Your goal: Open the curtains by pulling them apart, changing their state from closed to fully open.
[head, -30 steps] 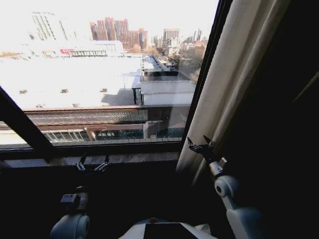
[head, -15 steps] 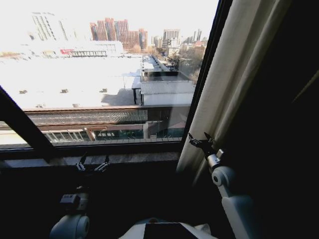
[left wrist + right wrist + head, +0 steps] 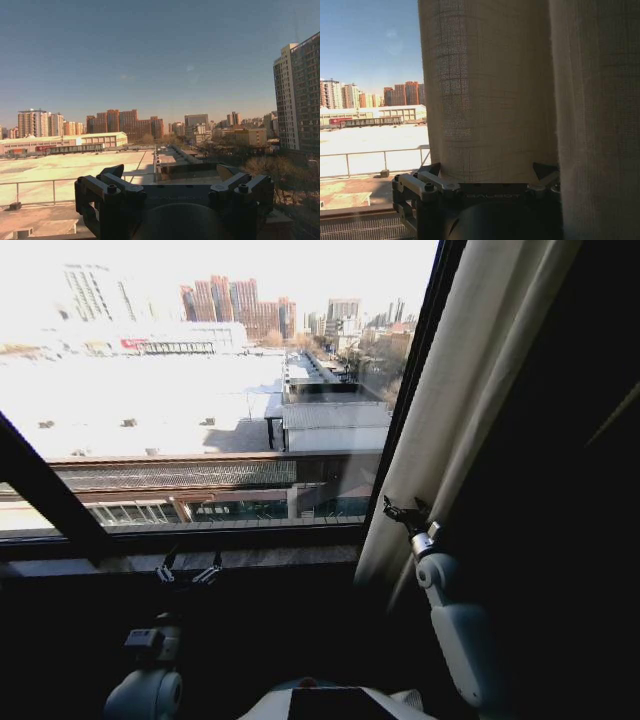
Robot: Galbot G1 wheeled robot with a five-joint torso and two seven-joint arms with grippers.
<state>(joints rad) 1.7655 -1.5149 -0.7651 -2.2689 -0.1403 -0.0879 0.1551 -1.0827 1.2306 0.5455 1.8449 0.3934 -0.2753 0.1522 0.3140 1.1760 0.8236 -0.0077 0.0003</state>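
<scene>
- One curtain (image 3: 470, 390) panel is showing, bunched into two thick vertical folds and hanging along the window frame (image 3: 415, 390), with the glass beside it uncovered.
- Two grippers are showing, one per arm.
- The right gripper (image 3: 405, 512) is reaching up against the curtain's inner edge; its fingers are standing apart, and in the right wrist view (image 3: 490, 175) a fold of the fabric is sitting just ahead of them, between the two tips. I cannot tell if they are touching it.
- The left gripper (image 3: 188, 571) is sitting low by the window sill (image 3: 280, 556), well apart from the curtain, its fingers spread and holding nothing.
</scene>
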